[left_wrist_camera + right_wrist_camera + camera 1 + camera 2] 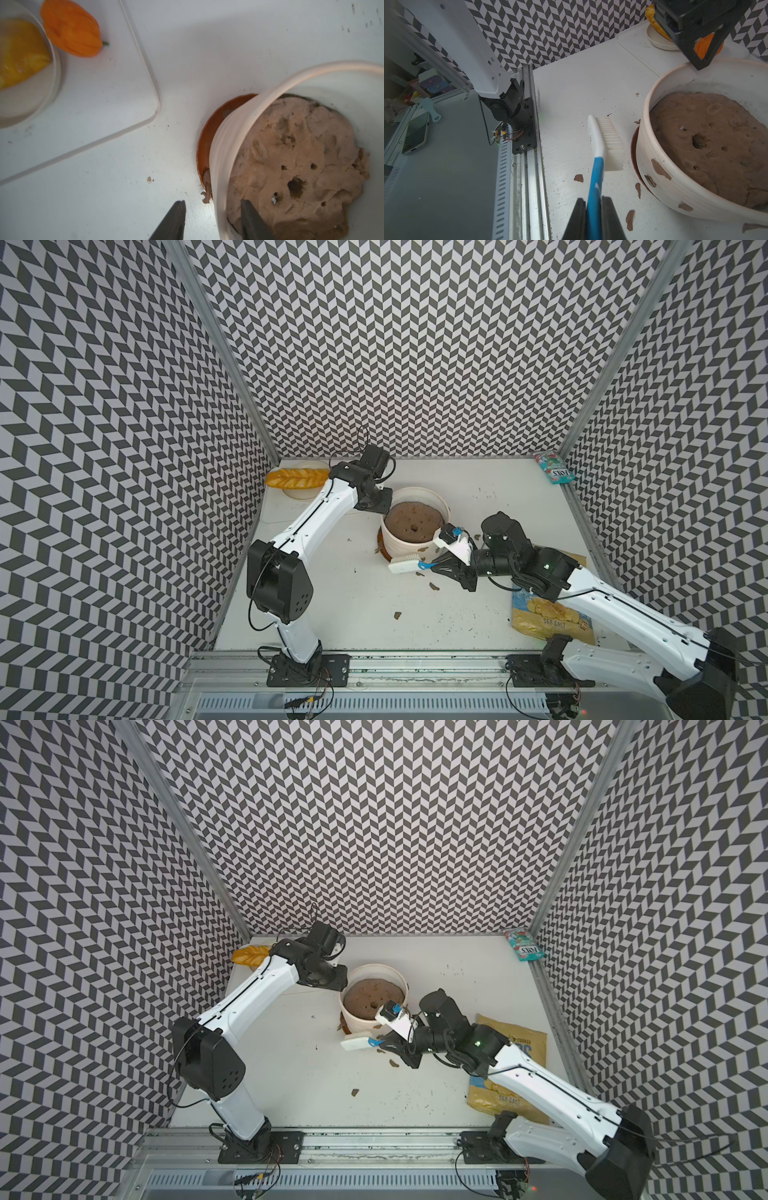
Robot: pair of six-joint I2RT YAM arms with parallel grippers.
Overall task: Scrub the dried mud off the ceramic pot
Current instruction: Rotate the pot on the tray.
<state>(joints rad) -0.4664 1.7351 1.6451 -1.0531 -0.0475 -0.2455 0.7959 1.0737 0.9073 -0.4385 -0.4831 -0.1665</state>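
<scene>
A: What lies nearest the front rail?
B: A yellow chip bag (540,624) under the right arm. Loose flakes of dried mud (397,616) are scattered over the white table (332,614).

A: And the right gripper (593,202)?
B: Its jaws are clamped on the blue handle of a brush (599,149). The white bristles face the ceramic pot (675,191). In the right wrist view a strip of table shows between them and the saucer (634,147).

A: Where does the pot stand?
B: Near the middle of the table, upright on that orange-brown saucer. It holds a brown soil mound (415,518) with 1 large hole in it.

A: Is there mud on the pot itself?
B: Yes, at least 3 tan-brown blotches (660,169) stick to the ribbed wall on the side facing the brush.

A: The left gripper (212,203)?
B: It is at the far left part of the rim with its jaws apart. 1 finger (176,218) hangs outside the wall and 1 inside, over the soil. I cannot tell whether either touches the rim.

A: And beyond that?
B: A white board (104,93) in the far left corner carries a pale plate (55,68) with a yellow pastry (297,477) on it. An orange pepper (71,29) lies just beside the plate. A candy packet (555,466) lies in the far right corner.
</scene>
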